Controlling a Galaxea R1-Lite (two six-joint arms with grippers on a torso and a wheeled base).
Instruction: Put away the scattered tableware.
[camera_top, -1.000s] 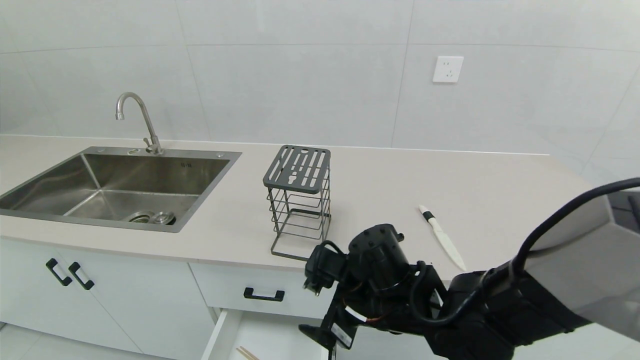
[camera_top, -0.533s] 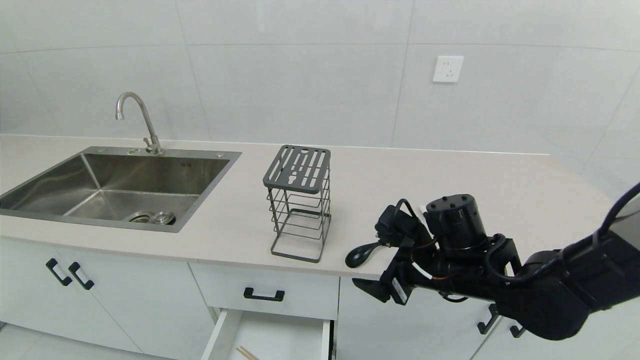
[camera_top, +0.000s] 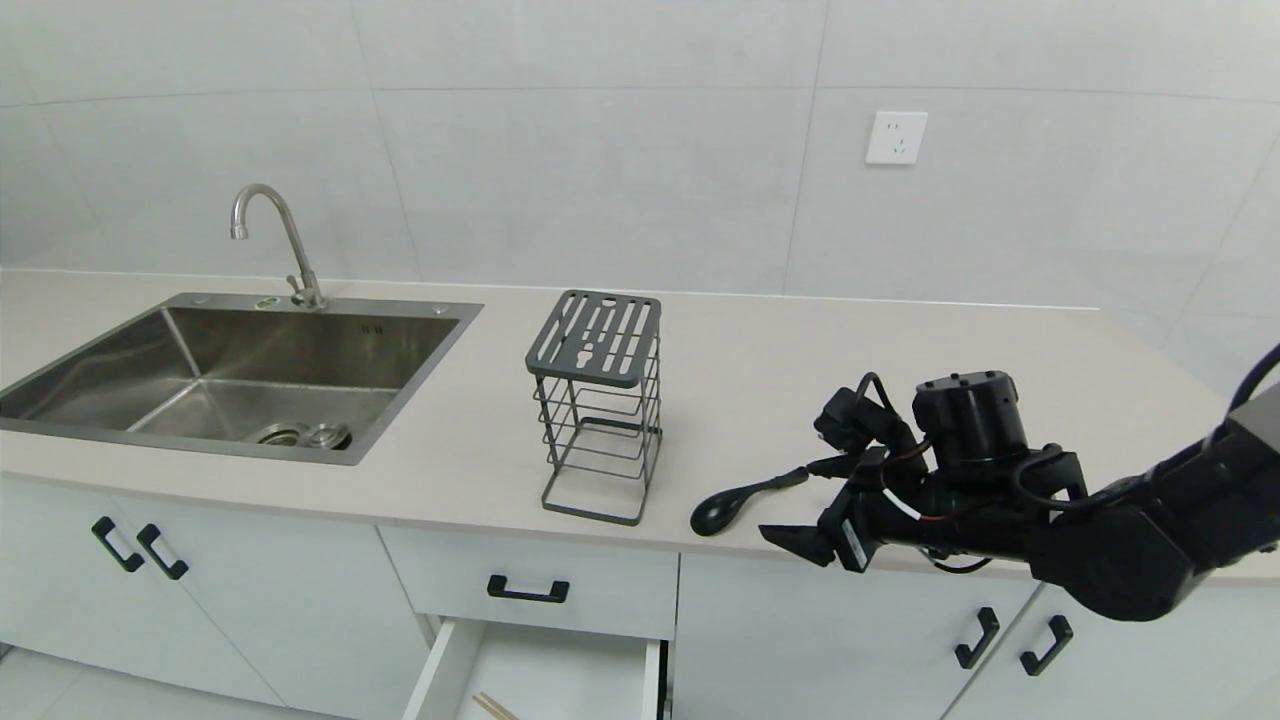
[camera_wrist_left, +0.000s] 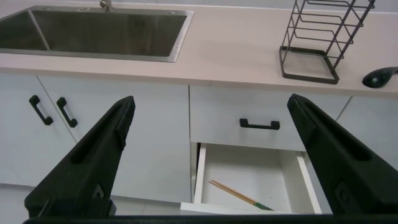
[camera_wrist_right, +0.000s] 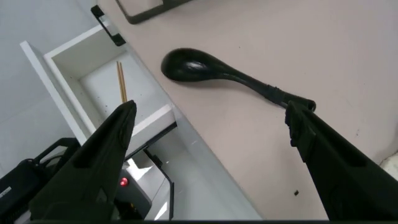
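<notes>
a steel sink (camera_top: 300, 345) is set into the left of the pale counter (camera_top: 1000, 340), with a curved tap (camera_top: 308, 290) behind it. a white socket (camera_top: 895, 138) sits on the tiled wall. white cupboard doors (camera_top: 230, 600) below have black handles (camera_top: 160, 552)

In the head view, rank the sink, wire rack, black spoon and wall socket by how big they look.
1. sink
2. wire rack
3. black spoon and wall socket: too close to rank. The spoon looks longer but thinner, and the socket sits farther back on the wall.
</notes>
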